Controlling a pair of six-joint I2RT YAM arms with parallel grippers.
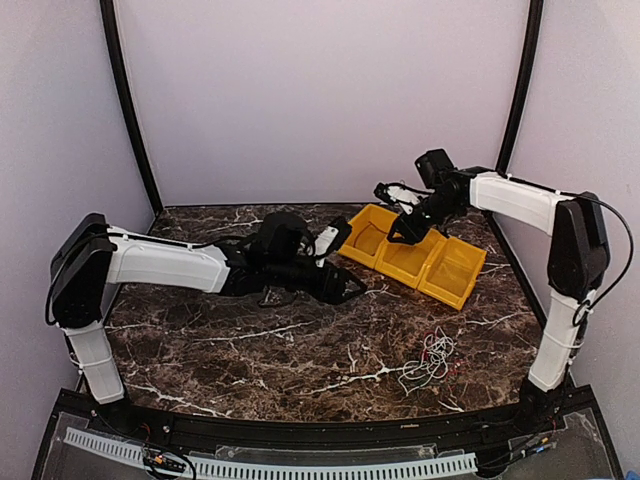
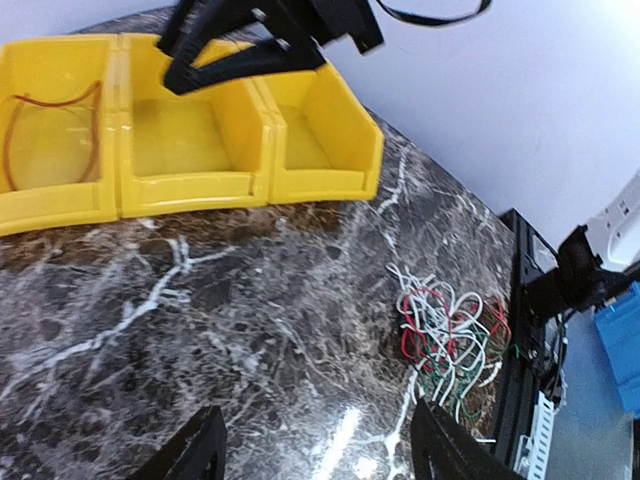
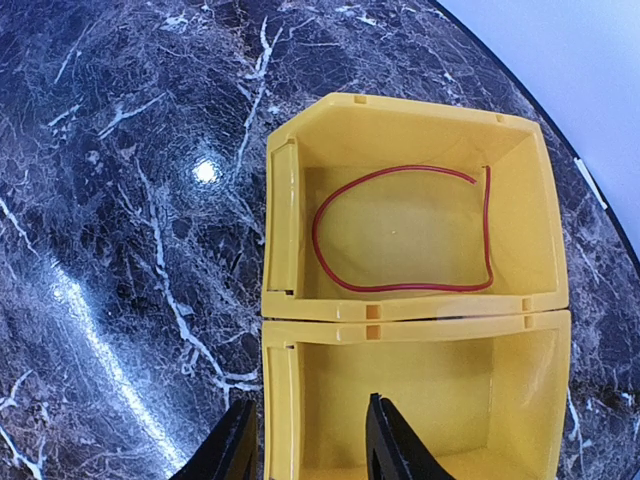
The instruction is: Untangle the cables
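Observation:
The cables [image 1: 430, 360] lie in a small tangle of white, red and green wires on the marble table near the right arm's base; the left wrist view shows the cables [image 2: 450, 335] too. My left gripper [image 1: 348, 290] hovers mid-table, well left of the tangle. In its own view the left gripper [image 2: 320, 452] stands open with only bare marble between its fingers. A single red cable [image 3: 400, 230] lies looped in the end yellow bin [image 3: 280, 200]. My right gripper [image 3: 312, 445] is open above the wall of the middle bin [image 3: 420, 400], holding nothing.
Three yellow bins [image 1: 410, 258] stand in a row at the back right, and the right arm [image 1: 510, 200] reaches over them. The table's black front rim [image 1: 330, 430] runs just in front of the tangle. The left arm [image 1: 170, 265] stretches across the left half.

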